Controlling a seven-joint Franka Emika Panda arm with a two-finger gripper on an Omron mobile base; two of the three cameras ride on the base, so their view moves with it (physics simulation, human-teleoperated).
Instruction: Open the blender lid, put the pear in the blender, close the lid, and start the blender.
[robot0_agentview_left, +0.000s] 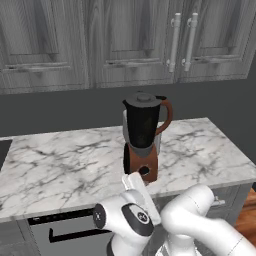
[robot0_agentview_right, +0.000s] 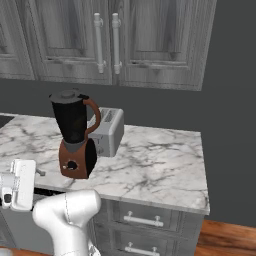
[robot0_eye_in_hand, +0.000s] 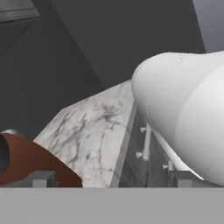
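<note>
On the marble counter (robot0_agentview_left: 60, 165), near its front edge, stands the blender (robot0_agentview_left: 144, 137): dark jar, brown handle on the right, reddish-brown base with a black knob facing the room. Blender lid (robot0_agentview_left: 142, 99) sits on top of the jar, closed. Behind the blender, toward the wall, a silver toaster (robot0_agentview_right: 107, 131) is just beside it. Grey cabinets (robot0_agentview_right: 107, 40) hang above. Pear isn't visible to me anywhere on the counter. Gripper (robot0_eye_in_hand: 111, 179) is low, in front of the counter edge, just near of the blender base, jaws spread wide, nothing between them. Hand view shows one fingertip (robot0_eye_in_hand: 41, 178) against the brown base, the other over the drawer fronts (robot0_agentview_right: 142, 220) below the counter.
</note>
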